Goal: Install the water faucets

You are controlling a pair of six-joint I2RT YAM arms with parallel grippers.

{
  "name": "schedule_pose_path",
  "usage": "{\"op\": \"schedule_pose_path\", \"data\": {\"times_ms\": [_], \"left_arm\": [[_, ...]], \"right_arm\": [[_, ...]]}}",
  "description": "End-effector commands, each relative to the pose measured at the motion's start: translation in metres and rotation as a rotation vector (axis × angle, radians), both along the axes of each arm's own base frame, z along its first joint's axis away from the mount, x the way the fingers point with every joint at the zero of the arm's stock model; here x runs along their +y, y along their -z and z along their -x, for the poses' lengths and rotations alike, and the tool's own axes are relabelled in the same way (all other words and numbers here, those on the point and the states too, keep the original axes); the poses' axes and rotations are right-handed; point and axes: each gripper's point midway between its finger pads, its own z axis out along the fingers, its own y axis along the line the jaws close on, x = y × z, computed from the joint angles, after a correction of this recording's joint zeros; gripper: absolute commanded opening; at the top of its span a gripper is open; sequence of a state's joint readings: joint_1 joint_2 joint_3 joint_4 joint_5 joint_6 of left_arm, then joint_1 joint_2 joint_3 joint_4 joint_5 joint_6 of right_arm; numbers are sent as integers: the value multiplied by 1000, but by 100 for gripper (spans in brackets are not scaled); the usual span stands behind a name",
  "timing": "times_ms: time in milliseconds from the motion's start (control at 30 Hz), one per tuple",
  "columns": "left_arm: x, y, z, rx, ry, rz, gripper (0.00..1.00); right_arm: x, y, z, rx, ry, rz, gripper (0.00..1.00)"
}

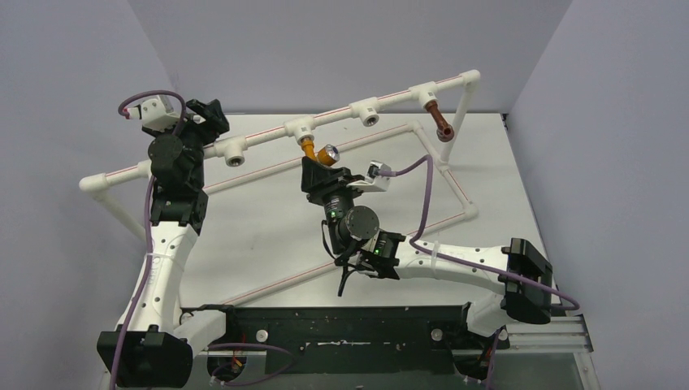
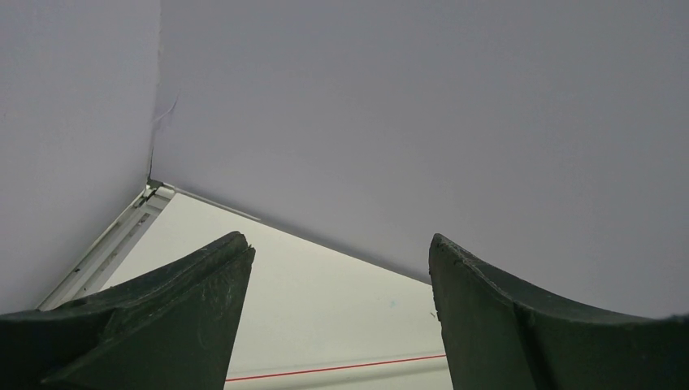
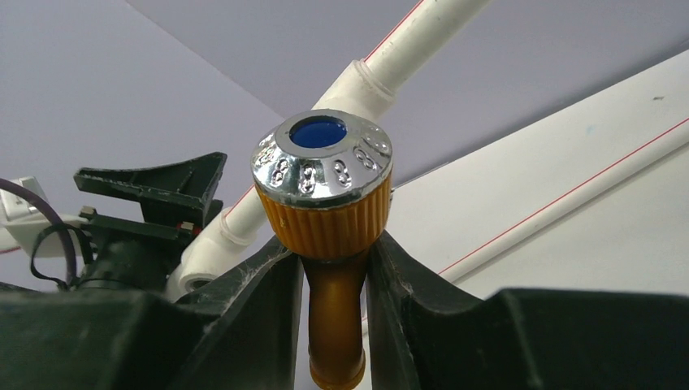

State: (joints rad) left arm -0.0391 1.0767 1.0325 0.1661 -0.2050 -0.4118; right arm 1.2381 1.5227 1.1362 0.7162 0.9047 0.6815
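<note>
My right gripper is shut on the orange-yellow faucet, whose stem sits at a white tee socket on the top rail of the pipe frame. In the right wrist view the faucet's ribbed orange knob with a silver, blue-centred end stands above my jaws, which pinch its neck. The dark reddish-brown faucet hangs from the tee near the frame's right end. My left gripper is open and empty at the rail's left part; in the left wrist view its fingers frame the table and a red-striped pipe.
The white pipe frame spans the table diagonally, with two open tee sockets, one left and one right of the orange faucet. Grey walls enclose back and sides. A black base rail lies at the near edge.
</note>
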Motion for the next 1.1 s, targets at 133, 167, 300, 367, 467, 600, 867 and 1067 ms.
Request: {"op": "schedule_pose_path", "data": {"times_ms": [133, 167, 300, 367, 467, 600, 867, 1067], "left_arm": [[-22, 162, 34, 550, 124, -11, 77], [-22, 162, 34, 551, 124, -10, 77], [-21, 162, 34, 549, 123, -9, 77], [-21, 162, 34, 546, 123, -9, 77], [-21, 162, 35, 548, 124, -11, 77], [-21, 162, 34, 547, 123, -10, 77], [-20, 160, 35, 540, 124, -9, 77], [-21, 159, 36, 535, 125, -7, 77]], "right_arm": [[-10, -11, -25, 55, -34, -347, 0], [-11, -11, -26, 58, -38, -367, 0], [-14, -11, -30, 71, -53, -440, 0], [-14, -9, -30, 77, -58, -461, 0], [-12, -8, -30, 90, -67, -497, 0], [-8, -9, -30, 104, -81, -543, 0], [0, -6, -27, 151, -96, -647, 0], [5, -5, -24, 181, -122, -735, 0]]}}
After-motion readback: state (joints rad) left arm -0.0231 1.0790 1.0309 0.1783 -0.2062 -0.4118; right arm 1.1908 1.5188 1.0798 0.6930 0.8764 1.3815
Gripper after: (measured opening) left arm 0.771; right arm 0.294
